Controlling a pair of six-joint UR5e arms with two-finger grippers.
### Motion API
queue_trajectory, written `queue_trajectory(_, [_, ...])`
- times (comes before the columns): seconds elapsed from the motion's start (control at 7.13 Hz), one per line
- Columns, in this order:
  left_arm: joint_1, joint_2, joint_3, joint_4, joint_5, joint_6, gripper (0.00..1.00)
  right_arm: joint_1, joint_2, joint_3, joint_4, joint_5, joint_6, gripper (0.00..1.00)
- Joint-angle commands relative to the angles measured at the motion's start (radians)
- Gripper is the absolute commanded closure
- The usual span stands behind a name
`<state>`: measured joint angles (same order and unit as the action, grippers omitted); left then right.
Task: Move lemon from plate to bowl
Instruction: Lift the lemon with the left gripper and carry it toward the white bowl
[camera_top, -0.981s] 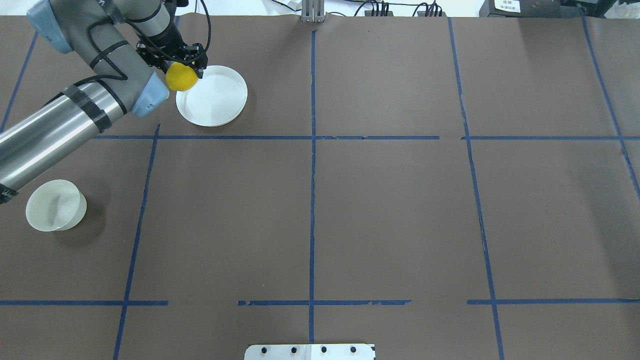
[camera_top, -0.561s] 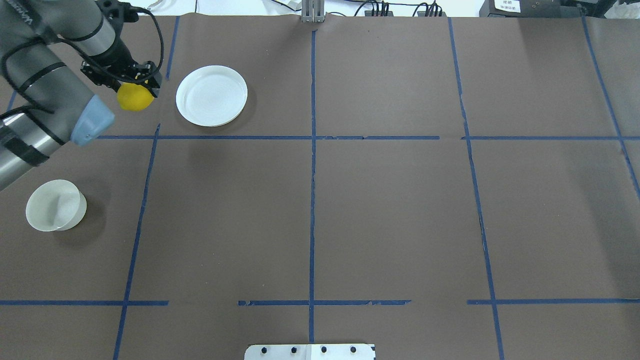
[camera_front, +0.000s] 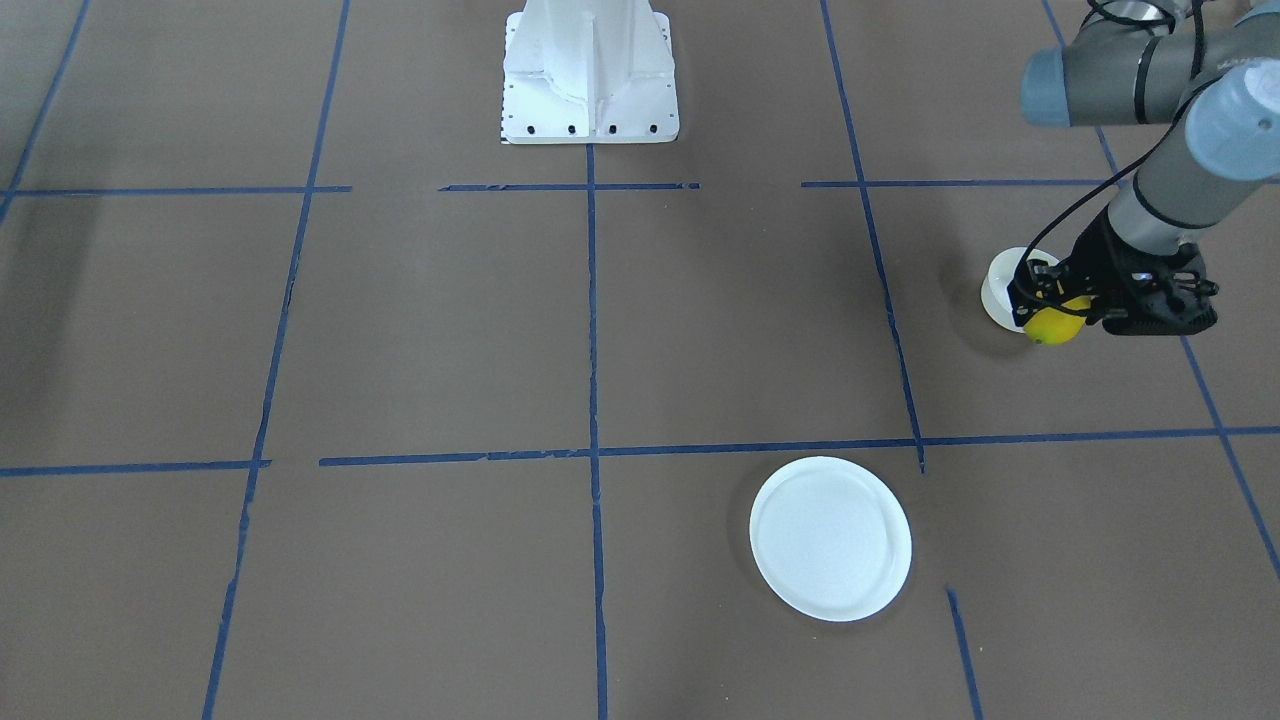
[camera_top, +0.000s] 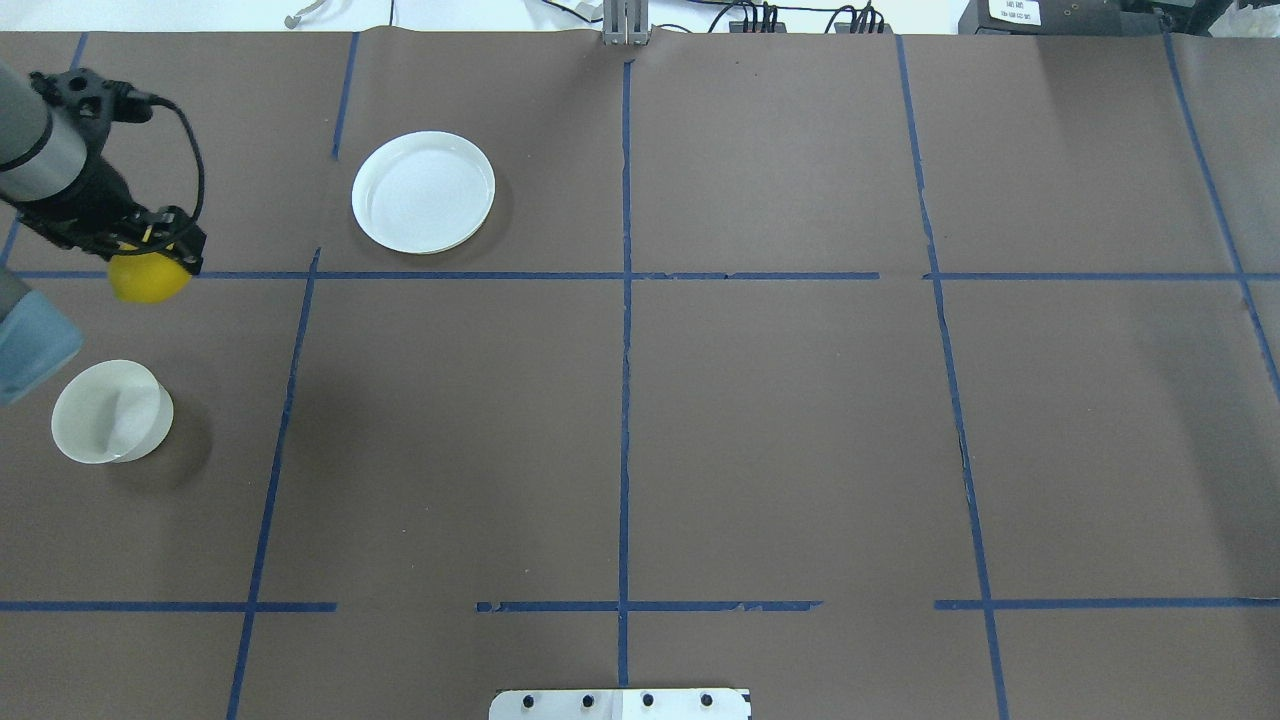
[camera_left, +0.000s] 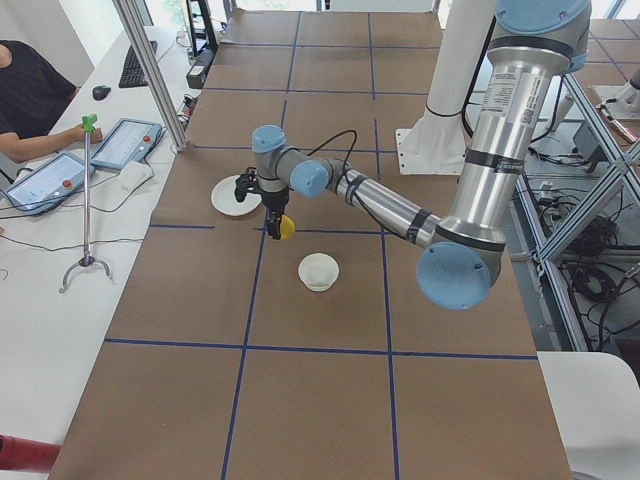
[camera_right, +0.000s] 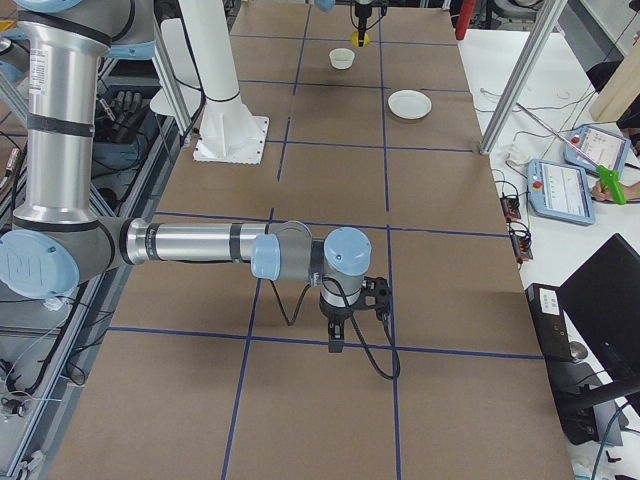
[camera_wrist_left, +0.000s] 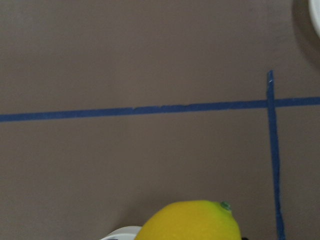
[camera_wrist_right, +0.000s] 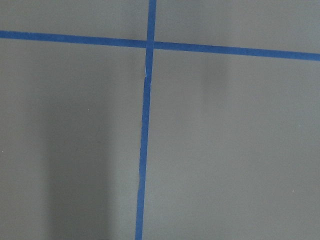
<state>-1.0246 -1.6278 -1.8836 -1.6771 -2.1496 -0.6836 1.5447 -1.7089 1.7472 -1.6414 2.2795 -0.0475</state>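
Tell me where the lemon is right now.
In the overhead view the lemon is far left, held by the left pincer, off the plate and not yet over the bowl.

Left gripper (camera_top: 150, 266) aloft, pointing down, clamped on lemon (camera_top: 147, 284); right arm (camera_right: 195, 243) stretched out well above the table, right gripper (camera_right: 335, 338) pointing down, state unclear.

the lemon (camera_top: 148, 282) is carried away from the rim of the plate (camera_top: 423, 192), where it was hanging a second ago, and is now brought down the overhead view's left side, over the blue tape line (camera_top: 250, 275). the left gripper (camera_top: 150, 266) is drawn along with it, still clamped, and the gap to the bowl (camera_top: 160, 408) is cut short. the plate is left fully uncovered by the arm.
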Motion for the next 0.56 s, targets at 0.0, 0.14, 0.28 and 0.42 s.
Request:
queue_trajectory(0.0, [0.052, 0.12, 0.02, -0.221, 0.022, -0.164, 1.0, 0.0, 0.0, 0.0, 0.0, 0.0, 0.0, 0.0])
queue_trajectory(0.14, [0.087, 0.124, 0.035, -0.258, 0.074, -0.23, 1.0, 0.0, 0.0, 0.0, 0.0, 0.0, 0.0, 0.0])
queue_trajectory(0.28, [0.122, 0.126, 0.049, -0.277, 0.08, -0.253, 1.0, 0.0, 0.0, 0.0, 0.0, 0.0, 0.0, 0.0])
queue_trajectory(0.42, [0.127, 0.126, 0.051, -0.28, 0.083, -0.254, 1.0, 0.0, 0.0, 0.0, 0.0, 0.0, 0.0, 0.0])
